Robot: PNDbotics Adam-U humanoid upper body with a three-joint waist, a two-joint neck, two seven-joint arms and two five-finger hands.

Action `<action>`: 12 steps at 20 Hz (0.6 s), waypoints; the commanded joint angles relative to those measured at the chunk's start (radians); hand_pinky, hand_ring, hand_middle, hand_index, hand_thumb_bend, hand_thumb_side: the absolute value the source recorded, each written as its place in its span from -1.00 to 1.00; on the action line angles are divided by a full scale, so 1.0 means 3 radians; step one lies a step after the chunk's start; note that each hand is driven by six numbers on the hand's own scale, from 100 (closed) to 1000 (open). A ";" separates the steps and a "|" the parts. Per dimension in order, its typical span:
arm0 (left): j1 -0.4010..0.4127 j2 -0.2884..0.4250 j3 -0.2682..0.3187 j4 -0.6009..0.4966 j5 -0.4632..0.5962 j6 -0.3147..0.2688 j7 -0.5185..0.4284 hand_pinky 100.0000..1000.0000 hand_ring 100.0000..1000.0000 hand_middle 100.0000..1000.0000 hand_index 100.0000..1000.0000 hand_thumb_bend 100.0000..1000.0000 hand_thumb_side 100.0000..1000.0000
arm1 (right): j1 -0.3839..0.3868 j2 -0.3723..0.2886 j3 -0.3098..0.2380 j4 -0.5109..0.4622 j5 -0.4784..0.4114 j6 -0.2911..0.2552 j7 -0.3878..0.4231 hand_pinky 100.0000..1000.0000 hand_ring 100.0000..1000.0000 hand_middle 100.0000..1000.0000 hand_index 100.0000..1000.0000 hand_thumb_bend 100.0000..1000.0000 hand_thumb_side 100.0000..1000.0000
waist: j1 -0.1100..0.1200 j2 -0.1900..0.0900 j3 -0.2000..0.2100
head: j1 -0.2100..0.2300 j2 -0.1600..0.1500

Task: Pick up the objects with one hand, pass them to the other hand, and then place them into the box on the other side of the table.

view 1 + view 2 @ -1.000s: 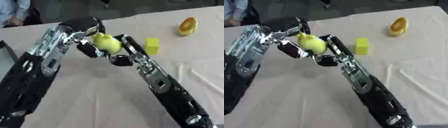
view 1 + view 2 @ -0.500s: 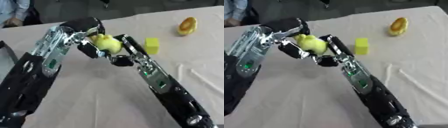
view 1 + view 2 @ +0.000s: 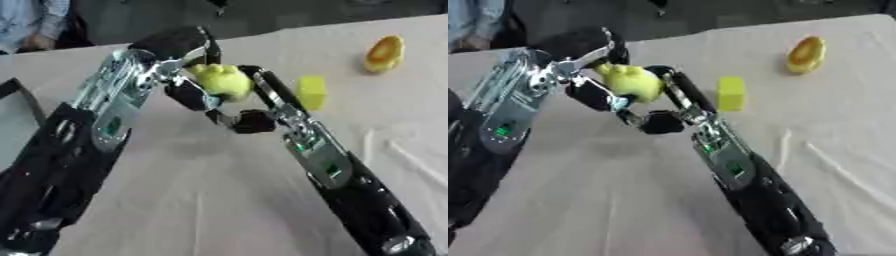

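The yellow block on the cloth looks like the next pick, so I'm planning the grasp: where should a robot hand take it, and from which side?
Judging by its pose, the yellow cube-shaped block is best pinched across two opposite side faces, coming down from above. It stands alone on the white tablecloth, apart from the orange rounded object, so both flanks are free. The right robot hand is nearest, though both now meet around the yellow-green fruit-shaped object.

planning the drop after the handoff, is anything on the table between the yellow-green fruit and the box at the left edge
Nothing visible. The yellow-green fruit sits between the left hand and right hand; only bare cloth and the left arm lie toward the box.
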 commanded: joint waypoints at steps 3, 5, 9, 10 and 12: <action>-0.0001 0.0092 0.0121 -0.0223 0.0009 0.0079 0.0120 0.42 0.22 0.00 -0.22 -0.54 -0.73 | -0.0050 -0.0093 -0.0046 -0.0061 0.0085 0.0016 0.0095 0.67 0.66 0.54 0.64 -0.17 -0.38 | -0.0008 -0.0056 0.0003 | 0.0059 0.0004; 0.0040 0.0127 0.0170 -0.0332 0.0058 0.0139 0.0177 0.42 0.21 0.00 -0.22 -0.54 -0.73 | -0.0045 -0.0127 -0.0060 -0.0060 0.0097 0.0046 0.0093 0.67 0.66 0.54 0.63 -0.16 -0.39 | -0.0013 -0.0057 0.0005 | 0.0067 0.0004; 0.0163 0.0225 0.0330 -0.0588 0.0293 0.0387 0.0416 0.41 0.20 0.01 -0.23 -0.54 -0.70 | -0.0036 -0.0234 -0.0073 -0.0080 0.0075 0.0096 0.0084 0.67 0.66 0.54 0.63 -0.14 -0.41 | -0.0027 -0.0055 0.0007 | 0.0100 0.0004; 0.0185 0.0243 0.0372 -0.0647 0.0371 0.0467 0.0513 0.41 0.19 0.01 -0.23 -0.54 -0.71 | -0.0034 -0.0259 -0.0074 -0.0085 0.0069 0.0108 0.0086 0.67 0.66 0.54 0.62 -0.13 -0.42 | -0.0032 -0.0054 0.0008 | 0.0112 0.0004; 0.0229 0.0286 0.0472 -0.0763 0.0548 0.0619 0.0708 0.41 0.18 0.01 -0.23 -0.56 -0.70 | -0.0027 -0.0310 -0.0079 -0.0102 0.0052 0.0127 0.0086 0.66 0.66 0.54 0.62 -0.12 -0.44 | -0.0044 -0.0051 0.0009 | 0.0148 0.0004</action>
